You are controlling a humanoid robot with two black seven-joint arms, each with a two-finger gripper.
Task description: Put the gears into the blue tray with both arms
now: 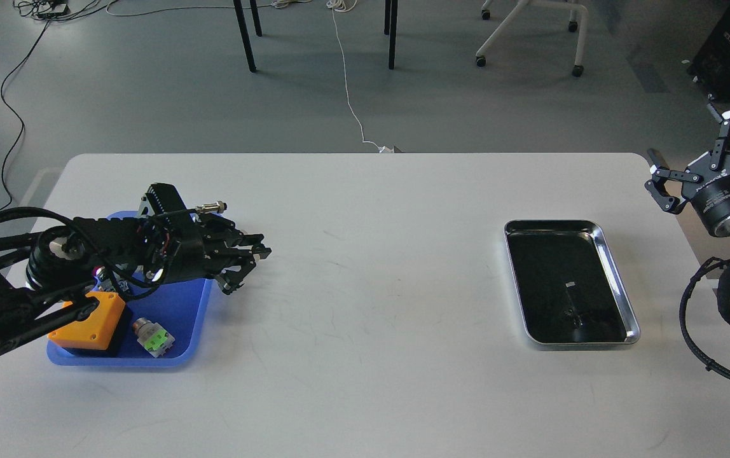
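My left gripper (249, 268) hovers just past the right edge of the blue tray (177, 358), its black fingers drawn together. They appear shut on a gear, which I cannot make out against them. The table spot where that gear lay is bare. My left arm covers the tray's far half. Nothing lies in the silver tray (605, 254) at the right. My right gripper (699, 158) is raised beyond the table's right edge, open and holding nothing.
An orange box (88, 320) and a green-capped switch (152, 337) sit in the near part of the blue tray. Black cable loops (699, 343) hang by the right arm. Chair and table legs stand on the floor beyond the table.
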